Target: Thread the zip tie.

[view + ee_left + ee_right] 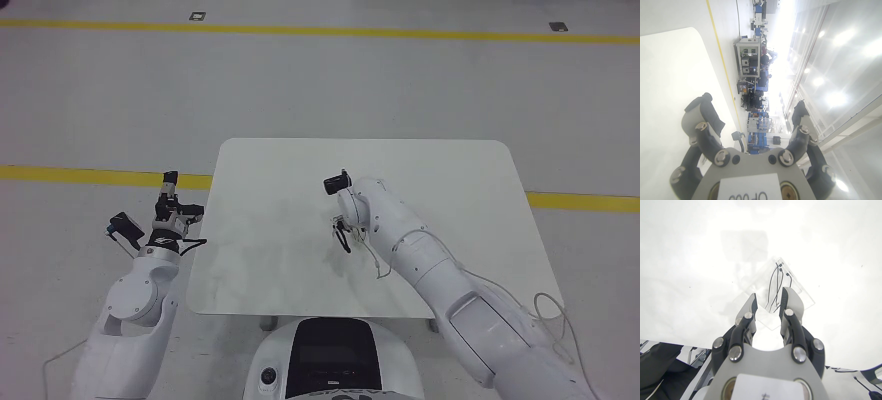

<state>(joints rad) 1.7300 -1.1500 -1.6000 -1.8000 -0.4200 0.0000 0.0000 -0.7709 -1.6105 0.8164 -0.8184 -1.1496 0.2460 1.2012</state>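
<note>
Clear tray point(804, 294), four black zip ties point(780, 283) inside

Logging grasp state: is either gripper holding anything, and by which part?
Nothing is held. Right gripper open above the zip ties in a clear tray; left gripper open, empty.

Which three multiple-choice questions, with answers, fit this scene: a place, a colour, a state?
1. Where is the left gripper? A) beside the table edge B) at its middle C) under it
2. What colour are the zip ties? A) red B) black C) yellow
3. How are the fingers of the right gripper? A) shut on a tie B) shut, empty C) open
1 A: the top view shows it off the table's side. 2 B: black strands lie in the clear tray. 3 C: a gap shows between them.
</note>
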